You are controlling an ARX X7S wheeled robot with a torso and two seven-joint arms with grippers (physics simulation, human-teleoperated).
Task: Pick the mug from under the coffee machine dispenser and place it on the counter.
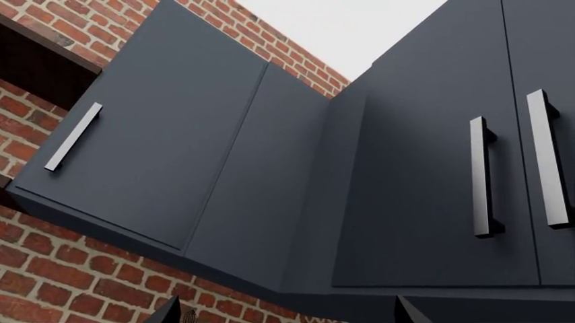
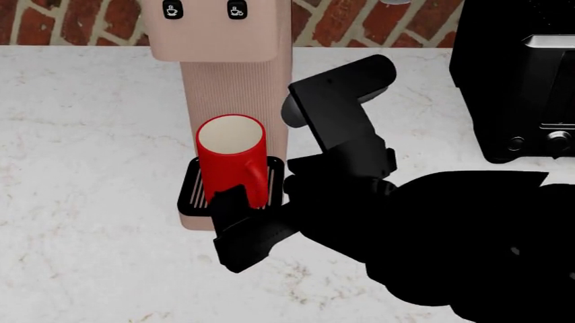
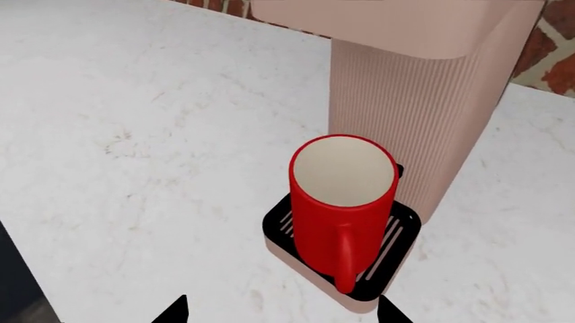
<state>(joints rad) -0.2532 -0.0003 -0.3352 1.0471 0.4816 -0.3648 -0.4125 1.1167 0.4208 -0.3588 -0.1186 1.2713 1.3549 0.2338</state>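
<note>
Tall glossy red mug [image 3: 343, 202] stands upright on the pink ribbed coffee machine dispenser's [image 2: 235, 87] black slatted drip tray [image 3: 402, 232], handle nearest. Right gripper [image 2: 235, 225] is spread wide and empty just near of it. Judged rigid and slippery: clamp the body or handle firmly.

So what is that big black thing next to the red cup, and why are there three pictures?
That black thing is a robot's right arm, ending in a gripper, its pinching hand. One picture comes from a camera on the robot's head. It looks down at a white counter, where a red mug stands on the drip tray of a pink coffee machine. Another camera on the right arm sees the same mug up close. The gripper is open and holds nothing yet. The left arm's camera points up at dark cupboards and a brick wall.
</note>
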